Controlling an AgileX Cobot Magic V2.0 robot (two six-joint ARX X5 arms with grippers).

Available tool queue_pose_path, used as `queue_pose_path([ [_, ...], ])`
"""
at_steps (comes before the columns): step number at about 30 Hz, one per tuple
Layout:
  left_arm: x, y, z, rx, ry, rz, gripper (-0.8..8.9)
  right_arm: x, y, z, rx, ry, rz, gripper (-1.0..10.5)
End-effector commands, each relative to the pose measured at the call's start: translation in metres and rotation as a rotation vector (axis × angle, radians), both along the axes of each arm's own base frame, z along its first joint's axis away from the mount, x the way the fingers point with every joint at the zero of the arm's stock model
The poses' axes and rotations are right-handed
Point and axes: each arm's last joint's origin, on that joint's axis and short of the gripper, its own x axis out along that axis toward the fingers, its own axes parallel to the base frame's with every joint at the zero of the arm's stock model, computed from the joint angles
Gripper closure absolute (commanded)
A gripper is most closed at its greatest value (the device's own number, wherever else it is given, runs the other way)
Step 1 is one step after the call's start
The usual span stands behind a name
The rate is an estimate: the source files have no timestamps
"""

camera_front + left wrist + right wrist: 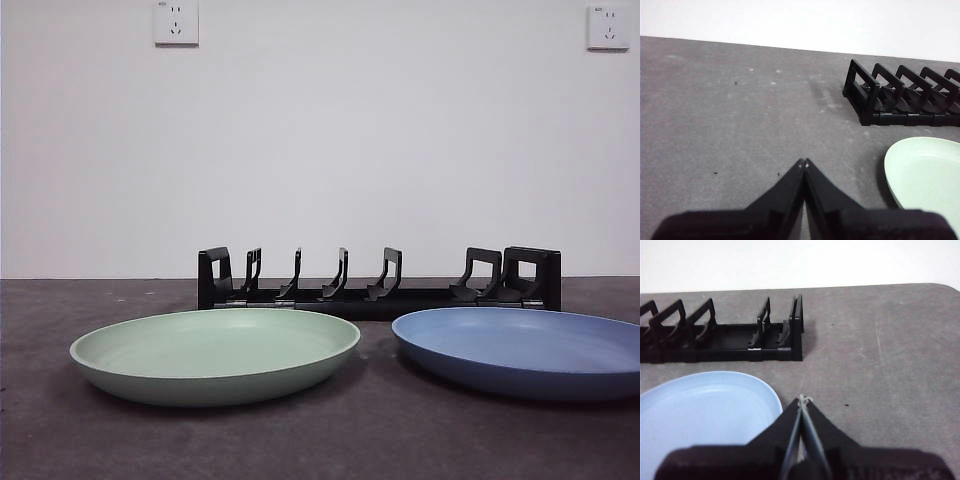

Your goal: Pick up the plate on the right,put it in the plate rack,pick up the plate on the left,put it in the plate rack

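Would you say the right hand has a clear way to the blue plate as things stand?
Probably yes. The right hand hovers shut just beside the blue plate, whose near rim lies bare on the table. The plate rack stands behind it, not between them. The hand must open first.

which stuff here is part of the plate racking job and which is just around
Part of the job:
- blue plate
- green plate
- plate rack
- left gripper and right gripper, both shut, holding nothing

Just around:
- two wall sockets
- grey table
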Motion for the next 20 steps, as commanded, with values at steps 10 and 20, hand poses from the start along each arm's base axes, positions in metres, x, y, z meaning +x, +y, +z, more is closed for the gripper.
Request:
queue_pose_path([
  [10, -0.005, -0.004, 0.031, -0.110, -0.013, -0.111, 8.20, -0.006, 0.000, 0.055, 0.196, -0.110, 0.011, 9.6],
  [20, -0.011, -0.008, 0.094, -0.113, 0.017, -0.240, 8.20, 0.000, 0.005, 0.129, 0.170, 0.077, 0.138, 9.6],
])
